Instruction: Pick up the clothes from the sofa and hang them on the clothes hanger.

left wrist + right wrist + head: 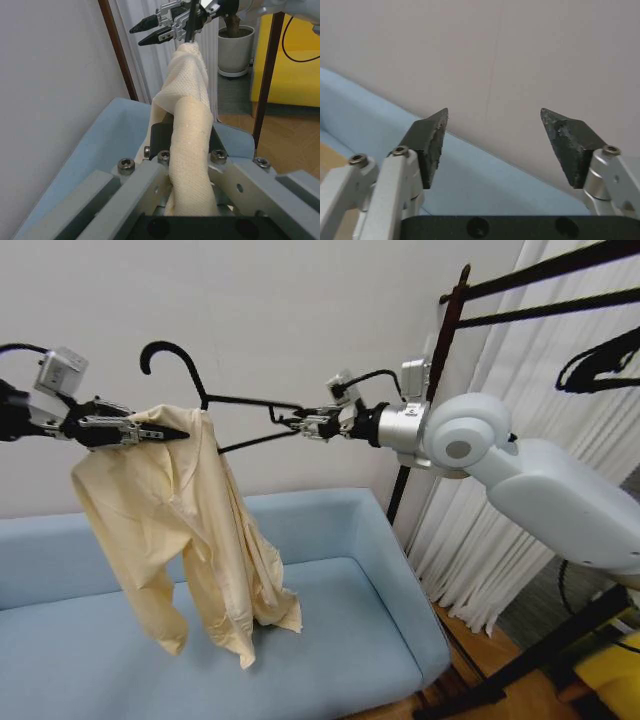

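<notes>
Midway through the hanging, my left pincer (pixel 165 434) is clamped on the cream shirt (pixel 200 520), which drapes from one arm of the black hanger (pixel 250 400) above the sofa (pixel 340 640). My right pincer (pixel 292 423) gapes empty at the hanger's far end. Next, I judge, comes seating the other shoulder.

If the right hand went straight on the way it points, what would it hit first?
Probably the wall above the sofa; the open right hand has nothing between its fingers, though depth is unclear.
</notes>
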You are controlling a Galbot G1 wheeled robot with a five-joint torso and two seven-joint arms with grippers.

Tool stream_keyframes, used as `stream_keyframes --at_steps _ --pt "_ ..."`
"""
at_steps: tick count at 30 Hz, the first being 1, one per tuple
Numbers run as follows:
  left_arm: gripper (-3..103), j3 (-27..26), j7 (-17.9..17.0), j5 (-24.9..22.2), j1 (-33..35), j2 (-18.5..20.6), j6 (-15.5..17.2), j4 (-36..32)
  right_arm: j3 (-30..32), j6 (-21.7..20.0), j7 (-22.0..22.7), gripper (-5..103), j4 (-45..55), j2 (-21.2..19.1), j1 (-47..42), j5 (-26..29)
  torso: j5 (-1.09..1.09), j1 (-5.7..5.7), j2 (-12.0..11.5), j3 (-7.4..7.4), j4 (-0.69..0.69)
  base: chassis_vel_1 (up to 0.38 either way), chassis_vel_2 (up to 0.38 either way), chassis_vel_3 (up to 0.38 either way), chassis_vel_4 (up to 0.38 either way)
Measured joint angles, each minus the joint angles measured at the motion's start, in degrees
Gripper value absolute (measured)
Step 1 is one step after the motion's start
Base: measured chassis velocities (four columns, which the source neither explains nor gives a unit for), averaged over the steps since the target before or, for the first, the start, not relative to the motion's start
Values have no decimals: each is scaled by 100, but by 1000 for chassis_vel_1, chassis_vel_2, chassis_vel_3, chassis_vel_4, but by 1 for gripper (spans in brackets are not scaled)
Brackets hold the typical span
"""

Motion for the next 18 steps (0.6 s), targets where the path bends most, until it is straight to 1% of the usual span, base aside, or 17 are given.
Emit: stream_keyframes --at_steps 1,2,4,5,6,7,9,12,15,16,18 --pt "4 0 5 0 0 1 0 1 18 -2 75 60 9 -38 -70 17 1 0 0 0 0 0 0 0 0" --pt "4 0 7 0 -2 -1 0 9 39 -3 152 71 13 -104 -188 26 2 0 0 0 0 0 0 0 0" --pt "4 0 8 -1 -5 -5 0 13 47 -3 169 71 23 -130 -237 27 2 0 0 0 -1 0 0 0 0" --pt "4 0 18 -1 -6 -11 0 13 63 17 186 77 98 -218 -382 25 2 0 0 0 -1 0 0 0 0" --pt "4 0 18 0 -6 -12 0 15 64 36 186 87 185 -301 -500 17 1 0 0 0 0 0 0 0 0" --pt "4 0 19 0 -5 -12 0 15 64 40 179 87 214 -327 -541 23 1 0 0 0 1 0 0 0 0" --pt "4 0 19 -1 -2 -13 -2 17 61 40 160 96 291 -389 -660 65 -1 0 0 0 1 0 0 0 0" --pt "4 -1 20 -12 -6 -8 -8 36 49 33 157 99 418 -449 -838 135 -1 0 0 0 1 0 0 0 0" --pt "4 -32 13 -108 -31 0 -18 98 127 25 207 100 751 -483 -1405 212 0 0 0 0 0 0 0 0 0" --pt "4 -32 13 -108 -31 0 -18 98 127 25 207 100 751 -483 -1405 212 0 0 0 0 0 0 0 0 0" --pt "4 -57 -51 -227 -61 -5 -20 125 200 53 453 100 1028 -375 -2030 195 -1 0 0 -1 0 0 0 0 0"
